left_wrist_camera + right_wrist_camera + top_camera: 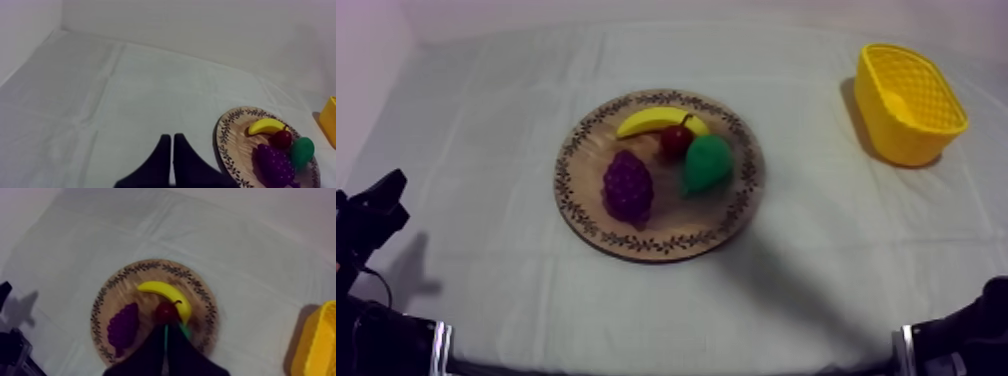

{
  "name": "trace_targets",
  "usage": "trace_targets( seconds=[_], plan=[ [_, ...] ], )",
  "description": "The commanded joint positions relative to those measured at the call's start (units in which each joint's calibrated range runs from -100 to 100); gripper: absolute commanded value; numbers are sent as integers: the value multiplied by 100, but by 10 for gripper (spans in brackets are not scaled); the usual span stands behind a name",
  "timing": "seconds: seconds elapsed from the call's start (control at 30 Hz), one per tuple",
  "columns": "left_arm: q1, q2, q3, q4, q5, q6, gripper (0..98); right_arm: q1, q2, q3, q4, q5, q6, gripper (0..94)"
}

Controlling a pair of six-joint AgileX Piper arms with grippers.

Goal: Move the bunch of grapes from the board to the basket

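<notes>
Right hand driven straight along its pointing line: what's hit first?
The right hand would probably meet the small red fruit first, on the wooden board; the banana lies just beyond. Depth unclear.

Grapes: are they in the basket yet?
No, the grapes lie on the board beside the pear, and the basket stands apart from the board.

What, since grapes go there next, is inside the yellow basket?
Inside the yellow basket I see only its own lattice walls, no fruit. Its near wall hides the lowest part.
</notes>
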Motion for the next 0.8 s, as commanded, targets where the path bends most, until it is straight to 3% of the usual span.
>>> trace_targets(
  seconds=[0.0, 0.23, 0.4, 0.77],
  plan=[
    [0, 0, -2, -4, -5, -1, 1, -141, 421, -735, 61, 306, -339, 3],
    [0, 0, -2, -4, -5, -1, 1, -502, 1306, -1779, 258, 1141, -1040, 2],
    [0, 0, -2, -4, -5, -1, 1, -643, 1800, -2214, 232, 1607, -1406, 2],
    [0, 0, -2, -4, -5, -1, 1, -787, 2824, -2839, 146, 2351, -1534, 2]
  ],
)
